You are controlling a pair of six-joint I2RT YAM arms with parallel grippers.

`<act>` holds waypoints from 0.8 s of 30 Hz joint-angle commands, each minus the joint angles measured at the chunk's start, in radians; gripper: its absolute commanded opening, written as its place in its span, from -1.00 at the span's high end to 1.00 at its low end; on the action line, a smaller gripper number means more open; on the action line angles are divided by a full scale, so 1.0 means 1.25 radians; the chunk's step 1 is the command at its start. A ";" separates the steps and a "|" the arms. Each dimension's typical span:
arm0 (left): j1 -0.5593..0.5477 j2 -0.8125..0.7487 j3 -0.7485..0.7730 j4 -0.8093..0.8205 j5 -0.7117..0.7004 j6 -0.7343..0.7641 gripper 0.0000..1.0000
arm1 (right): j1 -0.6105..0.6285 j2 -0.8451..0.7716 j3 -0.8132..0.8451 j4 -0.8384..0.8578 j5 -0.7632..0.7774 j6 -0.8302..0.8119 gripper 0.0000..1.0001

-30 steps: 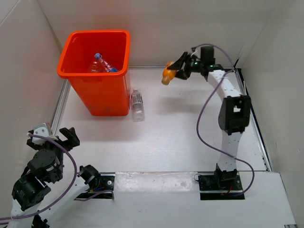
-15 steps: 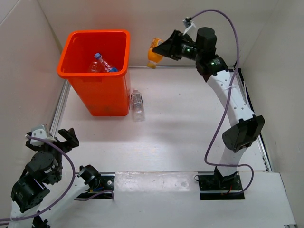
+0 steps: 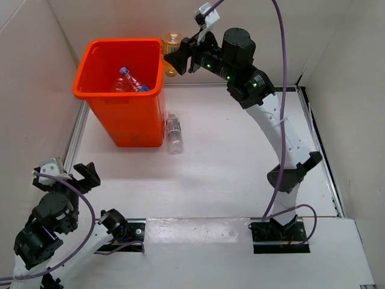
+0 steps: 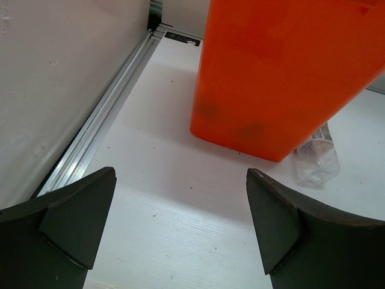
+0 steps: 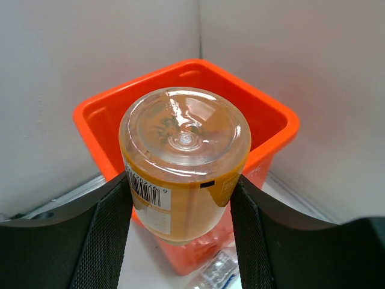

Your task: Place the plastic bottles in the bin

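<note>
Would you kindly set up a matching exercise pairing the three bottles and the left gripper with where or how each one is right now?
Column one:
1. orange bottle
2. blue-capped bottle
3. clear bottle
4. left gripper

Column two:
A. lying on the table beside the bin
B. open, holding nothing
C. clamped in the right gripper
D. inside the bin

Pairs: 1-C, 2-D, 3-A, 4-B.

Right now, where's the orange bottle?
Top view, upper middle: the orange bottle is held off the table in the right gripper, right beside the right-hand rim of the bin.
</note>
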 commanded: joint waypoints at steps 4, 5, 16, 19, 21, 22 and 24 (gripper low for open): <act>0.003 0.006 0.003 0.003 0.002 0.004 -1.00 | 0.017 0.094 0.092 -0.006 0.044 -0.110 0.73; 0.002 0.007 0.003 0.003 0.002 0.004 -1.00 | 0.026 0.102 0.099 -0.005 0.044 -0.119 0.68; 0.028 0.001 0.002 0.008 -0.007 0.008 -1.00 | 0.068 0.217 0.199 0.029 0.048 -0.188 0.61; 0.029 0.003 0.000 0.006 -0.009 0.009 -1.00 | 0.076 0.226 0.195 0.048 0.058 -0.199 0.53; 0.029 0.006 0.002 0.009 -0.007 0.009 -1.00 | 0.083 0.227 0.195 0.056 0.059 -0.205 0.49; 0.029 0.007 0.000 0.007 -0.008 0.010 -1.00 | 0.085 0.228 0.192 0.060 0.059 -0.207 0.43; 0.028 0.008 0.000 0.009 -0.009 0.010 -1.00 | 0.089 0.233 0.188 0.063 0.055 -0.208 -0.08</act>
